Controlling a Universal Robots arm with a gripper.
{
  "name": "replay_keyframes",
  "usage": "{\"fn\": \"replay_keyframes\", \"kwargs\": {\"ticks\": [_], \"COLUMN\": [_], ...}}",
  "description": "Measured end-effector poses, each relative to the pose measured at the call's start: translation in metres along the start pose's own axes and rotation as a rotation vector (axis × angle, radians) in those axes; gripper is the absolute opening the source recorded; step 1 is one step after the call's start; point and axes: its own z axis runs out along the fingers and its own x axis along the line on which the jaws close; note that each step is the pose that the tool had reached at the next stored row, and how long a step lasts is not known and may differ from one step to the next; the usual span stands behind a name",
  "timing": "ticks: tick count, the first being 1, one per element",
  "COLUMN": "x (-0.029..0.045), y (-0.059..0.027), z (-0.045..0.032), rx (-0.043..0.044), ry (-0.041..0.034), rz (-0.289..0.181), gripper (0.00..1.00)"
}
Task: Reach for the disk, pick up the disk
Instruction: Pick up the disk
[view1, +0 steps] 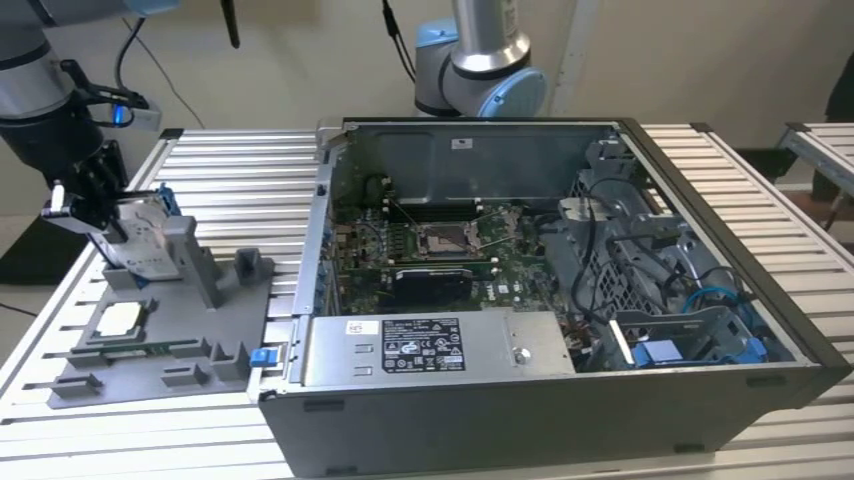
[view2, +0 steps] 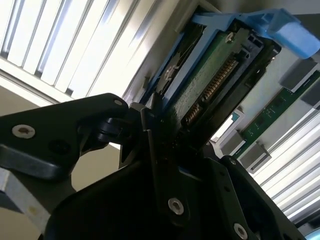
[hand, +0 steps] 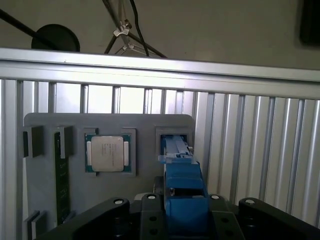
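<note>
The disk (view1: 144, 228) stands on edge in a slot of the grey holder plate (view1: 200, 335) at the exterior view's left. Its silver body is framed by a blue bracket. My gripper (view1: 107, 222) comes down on it from above and is shut on it. In the first wrist view the blue bracket of the disk (hand: 184, 190) sits tight between my two black fingers (hand: 151, 210). The second wrist view shows the disk's green circuit-board side (view2: 212, 82), with one finger (view2: 149, 132) pressed against its edge.
A small square silver chip (hand: 110, 153) and a green memory stick (hand: 60, 175) lie in the holder plate beside the disk's slot. An open computer case (view1: 534, 290) fills the table's middle and right. A second robot arm (view1: 474, 70) stands behind the case.
</note>
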Motion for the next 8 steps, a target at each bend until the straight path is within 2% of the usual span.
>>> {"fn": "replay_keyframes", "kwargs": {"ticks": [8], "x": [0.0000], "y": [0.0000], "z": [0.0000], "rx": [0.0001], "ry": [0.0001], "rz": [0.000], "gripper": [0.00]}}
